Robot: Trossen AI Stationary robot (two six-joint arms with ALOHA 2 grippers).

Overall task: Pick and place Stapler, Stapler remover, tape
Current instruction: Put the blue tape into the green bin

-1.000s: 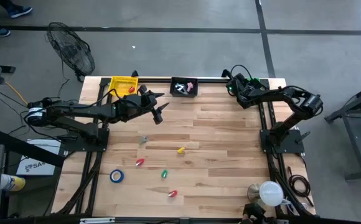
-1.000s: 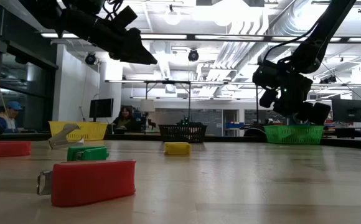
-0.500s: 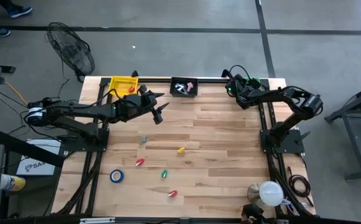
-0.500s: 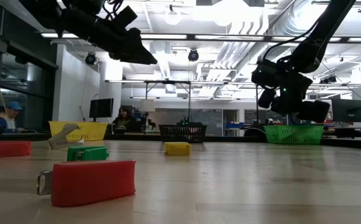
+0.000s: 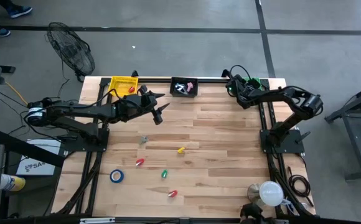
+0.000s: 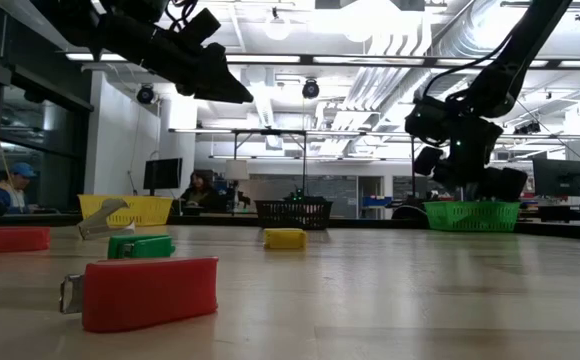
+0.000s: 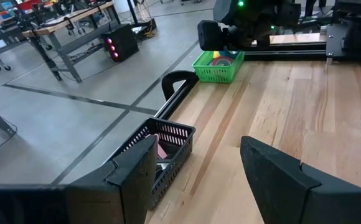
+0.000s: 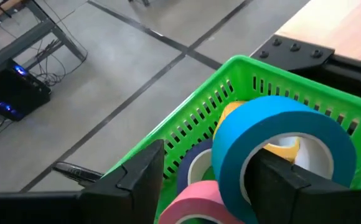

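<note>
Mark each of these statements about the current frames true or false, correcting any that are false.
1. The right gripper hangs over the green basket. True.
2. The green basket is empty. False: it holds tape rolls, including a blue tape roll and a pink tape roll.
3. The left gripper is shut on a stapler. False: its fingers stand open with nothing between them, above the table.
4. A blue tape ring lies on the table's left part. True.
5. The yellow basket sits at the table's right front corner. False: it sits at the far edge, on the left.
</note>
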